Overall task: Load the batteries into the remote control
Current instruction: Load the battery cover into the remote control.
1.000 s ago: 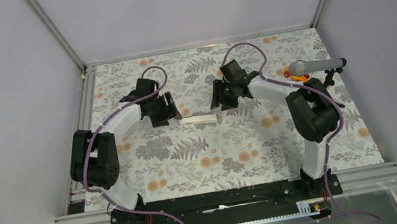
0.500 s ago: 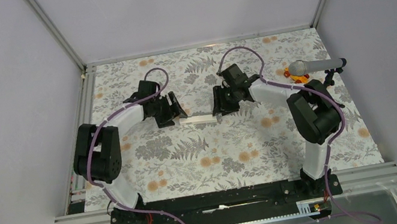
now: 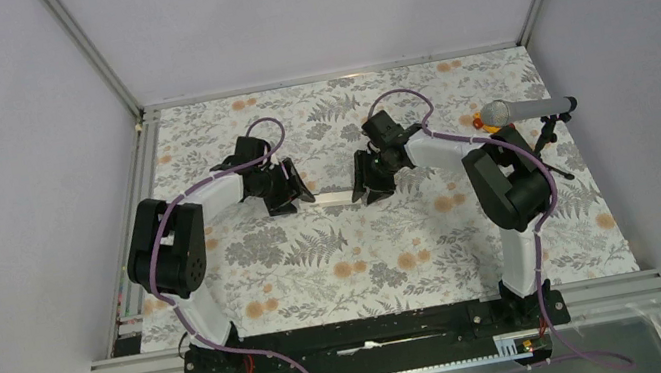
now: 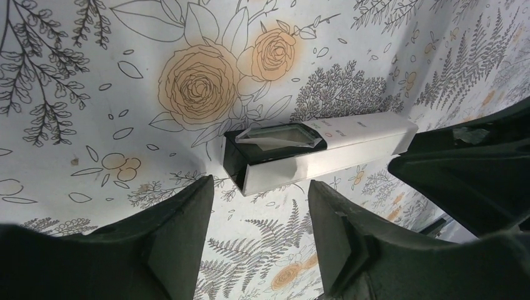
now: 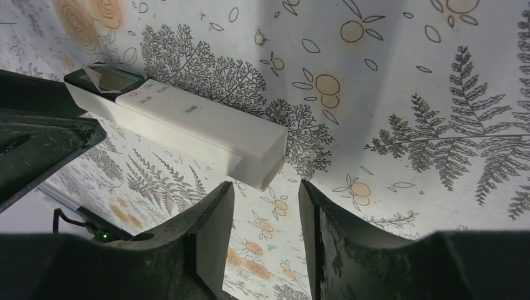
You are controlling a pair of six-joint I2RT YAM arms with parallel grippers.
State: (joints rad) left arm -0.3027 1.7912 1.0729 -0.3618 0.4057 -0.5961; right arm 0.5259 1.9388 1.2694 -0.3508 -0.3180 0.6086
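Left gripper (image 4: 259, 195) and right gripper (image 5: 265, 194), jaws spread, bracket the ends of the remote control (image 4: 325, 147). We see no batteries and judge loading not yet begun.

I see small grey print beside a red ring mark on the remote control (image 5: 187, 122). It is too small to read.

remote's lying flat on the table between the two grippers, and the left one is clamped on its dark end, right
No, the left gripper is not clamped. The left wrist view shows it open, with gaps between its fingers and the dark end of the remote. The rest is right.
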